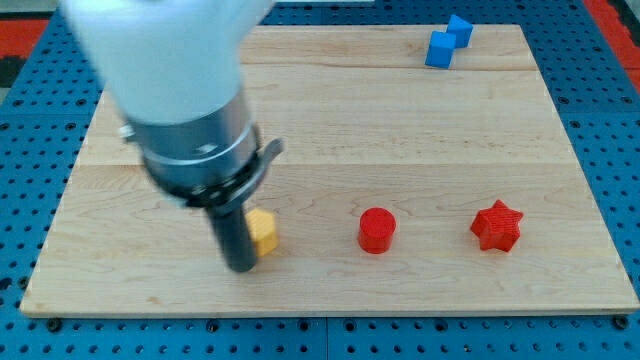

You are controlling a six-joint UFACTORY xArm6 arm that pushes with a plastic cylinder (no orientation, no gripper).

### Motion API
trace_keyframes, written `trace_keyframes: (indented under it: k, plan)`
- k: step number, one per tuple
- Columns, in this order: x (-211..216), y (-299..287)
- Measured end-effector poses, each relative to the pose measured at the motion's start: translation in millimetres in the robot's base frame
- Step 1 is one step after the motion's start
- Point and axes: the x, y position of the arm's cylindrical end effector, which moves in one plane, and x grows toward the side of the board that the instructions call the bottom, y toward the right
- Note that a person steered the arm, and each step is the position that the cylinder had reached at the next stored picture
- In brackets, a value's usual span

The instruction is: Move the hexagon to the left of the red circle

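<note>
Camera view: my tip touched the yellow hexagon on its left; no gripper, nothing held. Hexagon sat left of the red circle, gap remaining; roughly most done.

A pale wooden table lies on a blue pegboard surface, with red showing at the view's top corners

A robotics lab bench: a pale wooden board lies on a blue perforated mounting plate, with small coloured test blocks and a robot arm above it
</note>
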Motion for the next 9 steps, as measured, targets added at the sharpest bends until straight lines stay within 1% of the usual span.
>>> trace_keyframes:
  k: [1,2,3,4,5,6,7,8,9]
  plan:
    - [8.6,-18.9]
    - [-39.7,-43.2]
    - [-57.7,-21.3]
    - [-48.1,4.7]
    - [-65.4,-0.7]
    - [-118.8,99.9]
    - [-172.4,223.5]
    - [-243.4,327.1]
    - [-318.3,349.7]
